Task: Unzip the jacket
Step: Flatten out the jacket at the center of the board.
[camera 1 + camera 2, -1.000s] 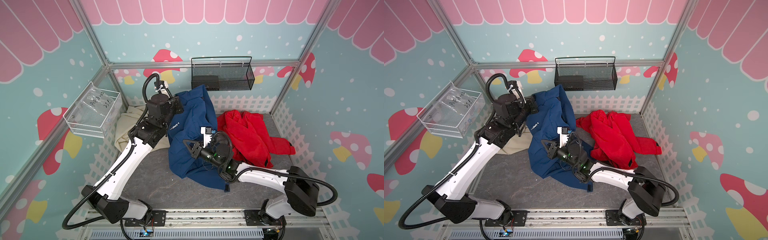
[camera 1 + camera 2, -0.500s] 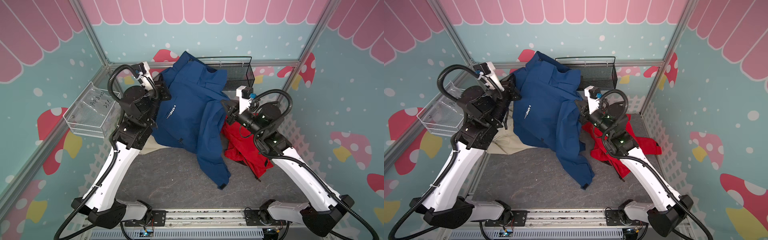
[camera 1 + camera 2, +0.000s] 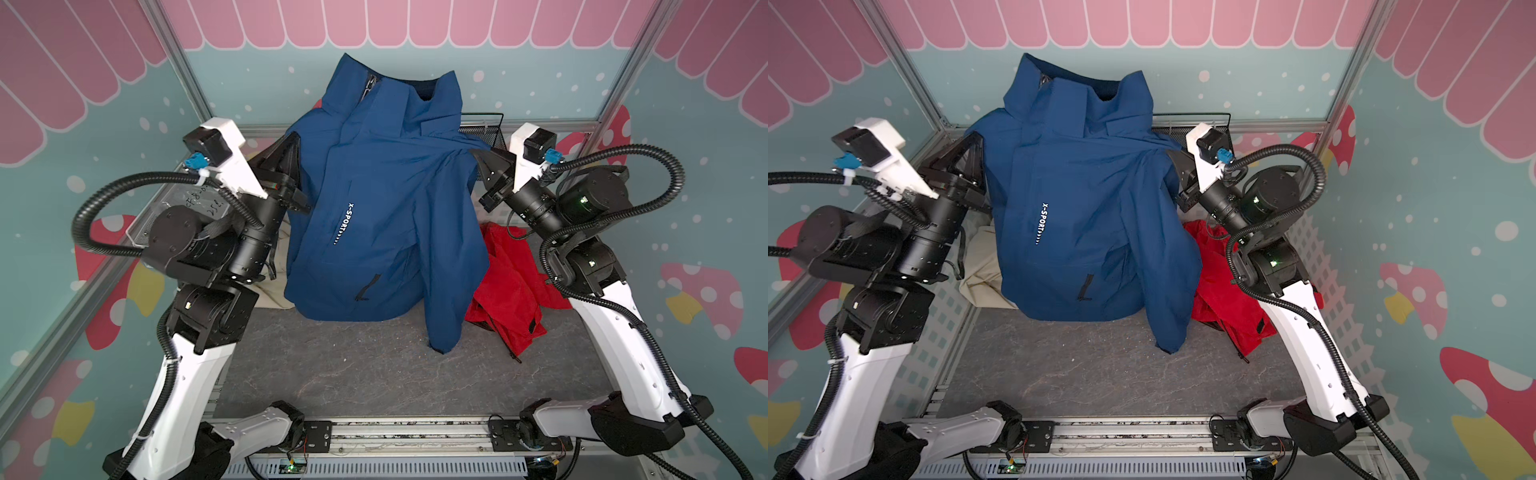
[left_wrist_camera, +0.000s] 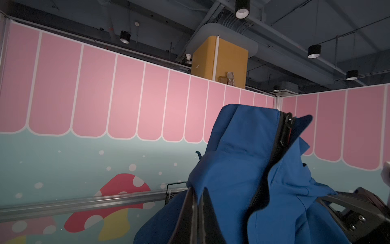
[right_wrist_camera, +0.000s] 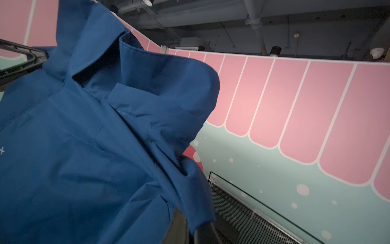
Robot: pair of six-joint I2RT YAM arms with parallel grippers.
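Jacket (image 3: 382,216) hangs over the rear of the table (image 3: 374,374), pinched at one shoulder by the left gripper (image 3: 294,145) and at the other by the right gripper (image 3: 478,156). A second garment (image 3: 507,282) lies to its right and a third garment (image 3: 278,286) to its left, both partly behind it. A wire basket (image 3: 486,124) sits behind its right shoulder.

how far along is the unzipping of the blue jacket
Done: the blue jacket is held up and spread between the arms. In hand: left gripper and right gripper are each shut on its fabric, one per side. Left: the zipper slider sits at the top of its track, so unzipping looks not yet begun.
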